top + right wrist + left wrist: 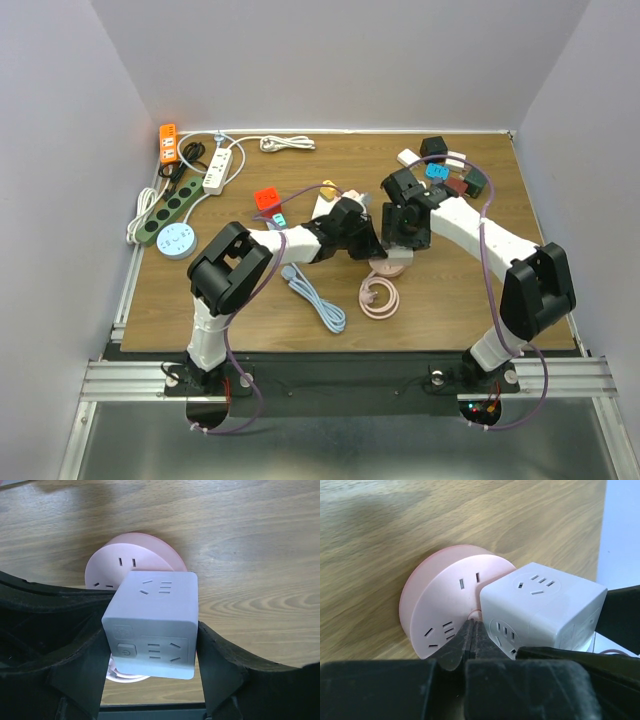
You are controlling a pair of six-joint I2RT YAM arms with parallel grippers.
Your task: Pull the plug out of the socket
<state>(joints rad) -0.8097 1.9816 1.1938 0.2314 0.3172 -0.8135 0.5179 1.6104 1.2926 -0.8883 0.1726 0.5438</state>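
**Cube plug pinched over pink socket, mid-table**

Top external: both arms meet near the table centre. The left gripper [366, 243] and right gripper [402, 238] sit nose to nose over the pink round socket [390, 266], and only its near rim shows under them. A pink cable coil [380, 298] lies just beside the socket on the near side. A pale blue cable [318, 298] is near, to the left. To the right there's bare wood up to the table [520, 300] edge. The cube adapters [447, 166] are bunched well apart, toward the back wall. The power strips [217, 170] crowd the back-left corner.

Left wrist: the left gripper's jaws are pressed together with nothing btwn them. The tips touch the socket face near its middle. The white cube plug [545, 605] sits tilted at the socket's right edge, overhanging the rim. There's open wood to the left and behind.

Right wrist: the right gripper's jaws pinch the cube plug by two opposite side faces, w/ the fingers [220, 655] flat against them. The cube covers the socket's near half. Can't tell if the pins are seated. The wood is clear beyond the socket's far rim and to the right.
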